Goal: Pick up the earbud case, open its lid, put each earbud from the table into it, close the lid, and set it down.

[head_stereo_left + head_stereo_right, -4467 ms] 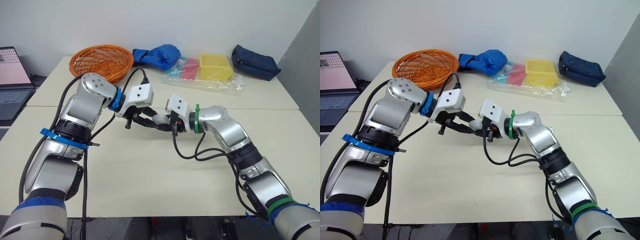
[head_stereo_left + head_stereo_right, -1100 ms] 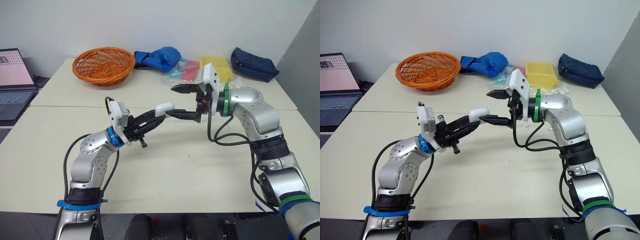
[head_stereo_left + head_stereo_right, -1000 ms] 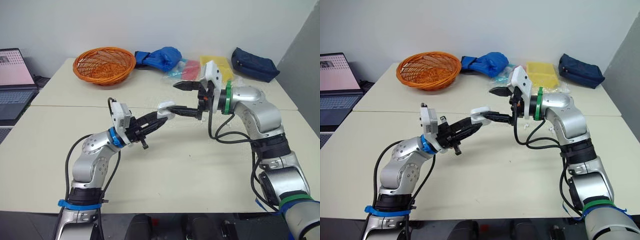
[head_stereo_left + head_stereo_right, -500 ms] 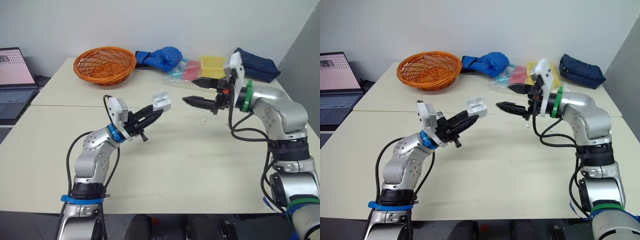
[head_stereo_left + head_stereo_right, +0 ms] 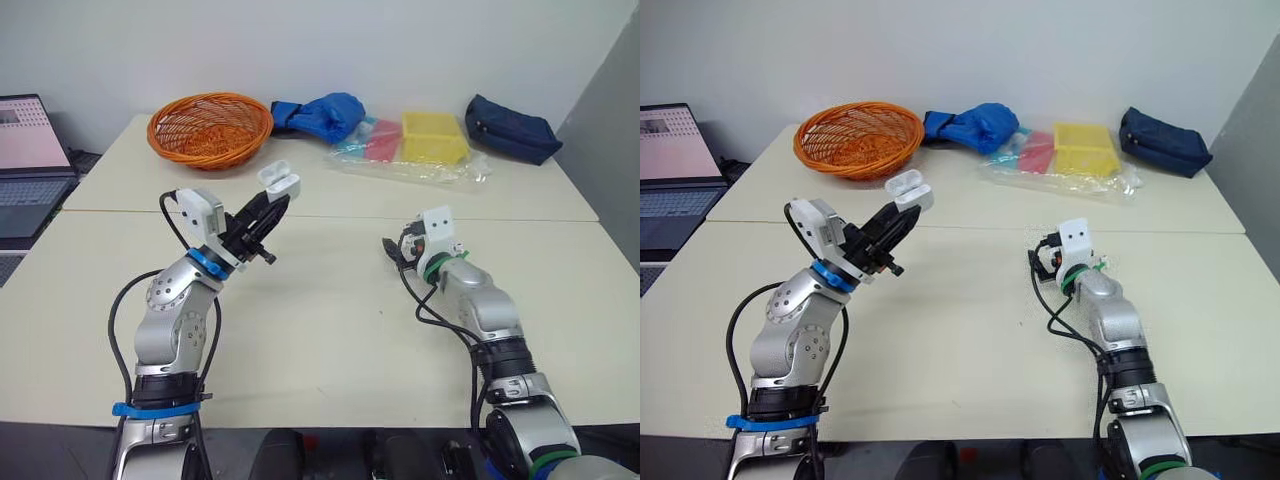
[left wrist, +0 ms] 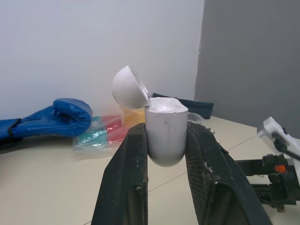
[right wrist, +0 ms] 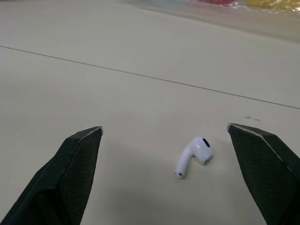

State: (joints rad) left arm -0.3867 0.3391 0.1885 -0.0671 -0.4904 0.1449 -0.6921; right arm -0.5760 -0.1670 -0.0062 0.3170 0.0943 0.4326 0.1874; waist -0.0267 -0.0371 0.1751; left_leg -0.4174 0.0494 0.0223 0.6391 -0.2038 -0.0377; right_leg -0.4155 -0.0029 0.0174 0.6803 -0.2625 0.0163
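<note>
Left wrist view shows the left gripper (image 6: 167, 128) squeezing the earbud case (image 6: 164, 143), lid (image 6: 127, 87) up, above the table (image 6: 47, 187). The right gripper (image 7: 164, 127) is spread wide over one earbud (image 7: 195, 154) on the table.

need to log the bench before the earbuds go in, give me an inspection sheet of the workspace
surface: cream table, seam line across it
job's things: earbud case held off the table, lid open; one earbud lying on the table
clutter: orange basket, blue glove, plastic bag of coloured items, dark pouch, all along the far edge
grippers: left gripper shut on the case; right gripper open, low, earbud just ahead between its fingers
cables: black cable looping beside each arm
surroundings: white wall; laptop off the left side
</note>
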